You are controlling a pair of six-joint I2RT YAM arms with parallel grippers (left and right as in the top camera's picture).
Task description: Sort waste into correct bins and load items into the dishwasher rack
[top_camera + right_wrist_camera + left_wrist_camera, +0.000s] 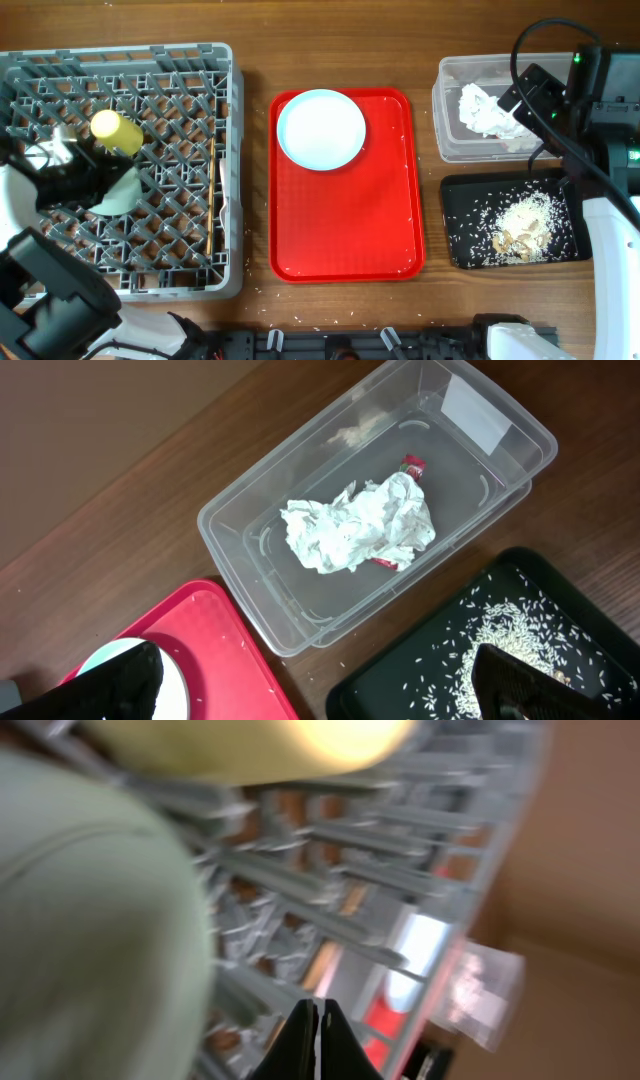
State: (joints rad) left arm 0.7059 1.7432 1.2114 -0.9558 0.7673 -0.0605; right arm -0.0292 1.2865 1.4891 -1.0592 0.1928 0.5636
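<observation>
The grey dishwasher rack (130, 52) holds the yellow cup (117, 132), the pale green bowl (118, 195), and the chopsticks (214, 200) along its right side. My left gripper (100, 175) is inside the rack between cup and bowl. In the left wrist view its fingers (316, 1025) are shut and empty, beside the green bowl (90, 940). The pale blue plate (320, 128) lies on the red tray. The napkin (360, 525) lies in the clear tub (250, 530). Rice and scraps (520, 228) lie in the black tray (465, 215). My right gripper (320, 690) hangs open above the tub's near corner. The blue bowl is hidden.
The red serving tray (350, 220) sits in the middle between rack and bins, with a few rice grains on it. Loose grains lie on the wood near the black tray (420, 670). The right arm and its cable (560, 110) cross over the tub's right end.
</observation>
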